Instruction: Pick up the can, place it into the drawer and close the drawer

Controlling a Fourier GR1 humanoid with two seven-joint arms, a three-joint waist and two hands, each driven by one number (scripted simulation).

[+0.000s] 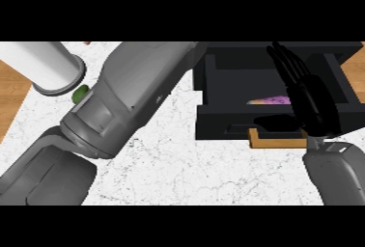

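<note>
The left forearm crosses the bench, its hand out of view. Inside the open drawer the can lies just left of the right hand, whose straight, close-set fingers overhang it.

The right robot hand is black and looks like smooth plastic with a dull shine. The drawer under it is black too, but flat and matt. Just below the robot hand, the drawer's handle looks like light brown wood. The desk, left of the robot hand, is white stone with thin grey lines, like marble, and looks smooth. The big grey forearm further left looks like smooth, matt plastic. Past it, the white tube looks smooth, and the strip beside the desk looks like wood.
</note>
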